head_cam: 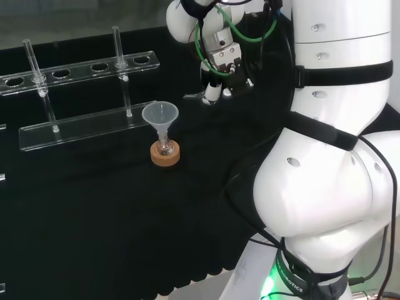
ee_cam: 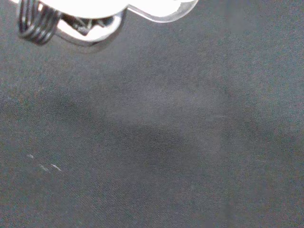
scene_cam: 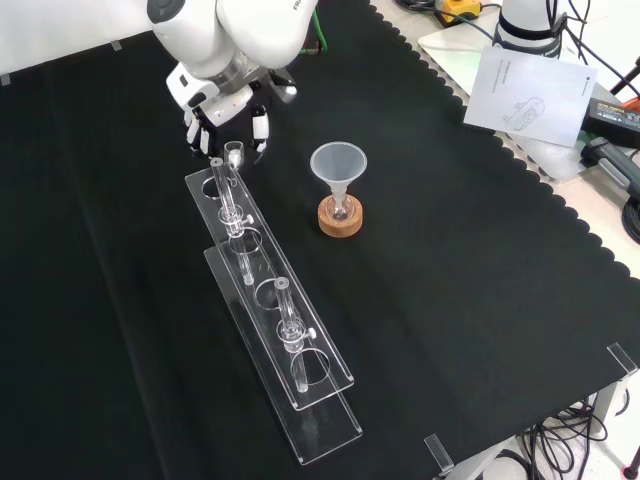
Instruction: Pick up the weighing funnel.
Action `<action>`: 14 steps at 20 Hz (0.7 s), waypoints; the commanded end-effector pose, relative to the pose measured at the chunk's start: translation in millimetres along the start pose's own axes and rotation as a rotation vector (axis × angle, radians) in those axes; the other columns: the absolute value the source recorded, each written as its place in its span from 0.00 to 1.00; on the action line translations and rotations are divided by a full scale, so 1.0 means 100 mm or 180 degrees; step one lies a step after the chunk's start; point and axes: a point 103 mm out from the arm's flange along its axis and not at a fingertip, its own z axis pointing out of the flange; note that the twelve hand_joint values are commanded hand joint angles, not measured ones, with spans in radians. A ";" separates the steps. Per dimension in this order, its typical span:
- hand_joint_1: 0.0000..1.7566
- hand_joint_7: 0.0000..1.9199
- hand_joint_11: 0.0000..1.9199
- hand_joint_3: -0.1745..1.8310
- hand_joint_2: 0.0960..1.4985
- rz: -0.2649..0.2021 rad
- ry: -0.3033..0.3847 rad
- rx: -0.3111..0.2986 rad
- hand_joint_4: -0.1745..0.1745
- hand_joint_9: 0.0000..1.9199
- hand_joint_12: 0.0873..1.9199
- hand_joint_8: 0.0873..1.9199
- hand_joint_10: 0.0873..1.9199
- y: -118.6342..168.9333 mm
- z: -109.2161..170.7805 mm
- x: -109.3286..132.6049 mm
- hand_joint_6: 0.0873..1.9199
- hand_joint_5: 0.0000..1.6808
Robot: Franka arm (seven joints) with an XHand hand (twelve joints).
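Note:
The hand (head_cam: pixel 220 62) hangs above the cloth at the bench's far side, to the right of the rack in the head view. Its fingers curl downward around a small clear piece, the weighing funnel (head_cam: pixel 194 96), whose end juts out to the left of a white fingertip. From the front, the hand (scene_cam: pixel 225 105) sits at the top left, and the weighing funnel (scene_cam: pixel 235 150) shows as a small clear mouth below the fingers, just above the rack's far end. The wrist view gives a blurred white edge of the hand (ee_cam: pixel 95 7) over bare black cloth.
The big funnel (head_cam: pixel 160 115) stands in a small flask on a cork ring (head_cam: pixel 165 154) mid-bench. A clear two-tier tube rack (scene_cam: pixel 300 400) with two upright tubes runs along the cloth. A paper sheet (scene_cam: pixel 530 85) and cables lie off the cloth's right edge.

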 end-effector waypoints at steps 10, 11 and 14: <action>0.64 0.32 0.43 0.42 0.39 0.0314 -0.0295 -0.0001 1.00 0.52 0.52 0.30 0.14 -0.63 -0.48 -0.06 0.31 0.76; 0.64 0.32 0.43 0.42 0.39 0.0334 -0.0302 0.0001 1.00 0.52 0.52 0.30 0.14 -0.67 -0.50 -0.07 0.31 0.76; 0.64 0.31 0.43 0.42 0.39 0.0385 -0.0300 -0.0033 1.00 0.52 0.52 0.30 0.14 -0.79 -0.59 -0.09 0.31 0.76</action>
